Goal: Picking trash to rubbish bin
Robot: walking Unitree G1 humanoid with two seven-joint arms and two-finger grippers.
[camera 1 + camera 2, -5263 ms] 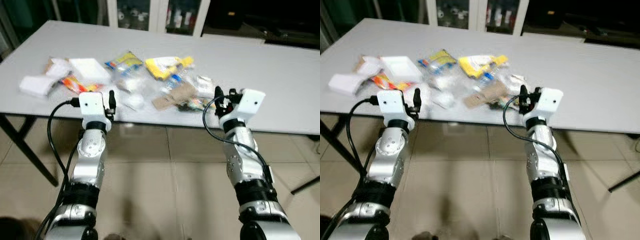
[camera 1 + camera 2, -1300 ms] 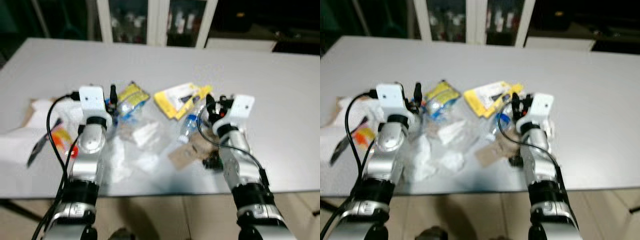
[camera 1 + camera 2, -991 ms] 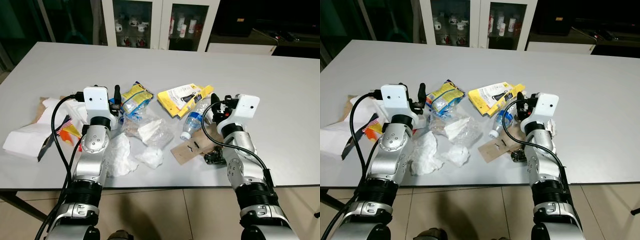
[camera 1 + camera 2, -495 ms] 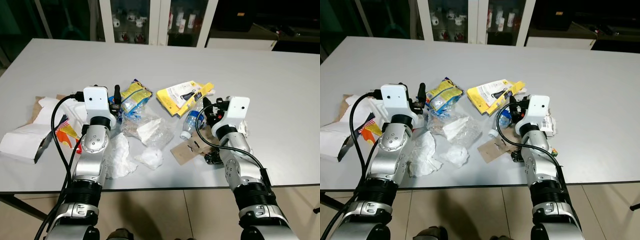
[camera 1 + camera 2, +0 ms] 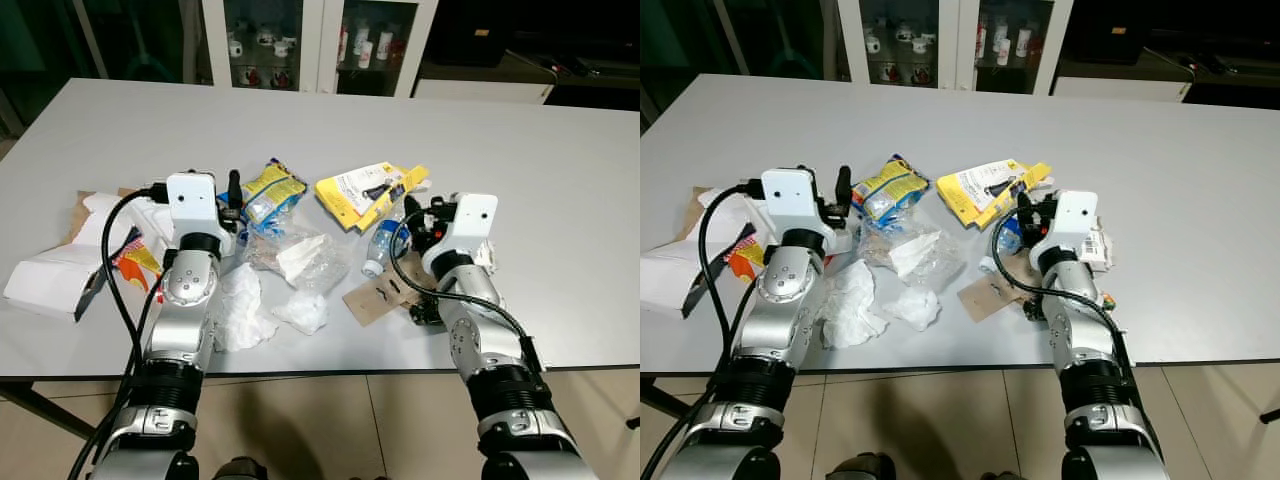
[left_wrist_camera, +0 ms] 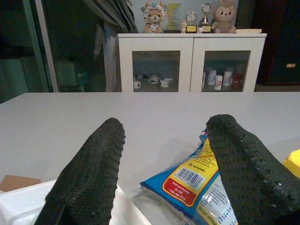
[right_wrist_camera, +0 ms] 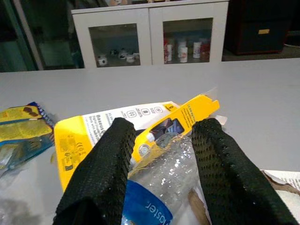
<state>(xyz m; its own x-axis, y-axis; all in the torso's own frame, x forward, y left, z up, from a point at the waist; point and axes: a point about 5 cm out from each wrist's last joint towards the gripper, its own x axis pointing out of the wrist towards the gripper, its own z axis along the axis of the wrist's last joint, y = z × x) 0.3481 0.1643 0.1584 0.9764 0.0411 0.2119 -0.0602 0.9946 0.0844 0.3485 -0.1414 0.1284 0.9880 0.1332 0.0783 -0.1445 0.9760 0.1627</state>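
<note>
Trash is spread across the near half of the grey bench (image 5: 560,150), all of it lying on the surface. Largest piece: white box (image 5: 50,285) at the far left edge, flap open. Then the yellow card package (image 5: 365,190) mid-bench, a blue-yellow snack bag (image 5: 270,190) just left of it, a clear crumpled plastic bag (image 5: 300,255) in front of both. Two white tissue wads (image 5: 240,310) near the front edge, brown card piece (image 5: 385,292) right of them. Clear water bottle (image 7: 159,187) with blue label lies between the yellow package and the brown card. Left gripper (image 6: 161,154) sits above the snack bag's end, fingers (image 6: 89,173) apart, nothing held. Right gripper (image 7: 161,150) is right over the bottle, fingers (image 7: 225,168) apart on either side of it, no clamp visible. White cabinet (image 6: 190,61) behind the bench.
</note>
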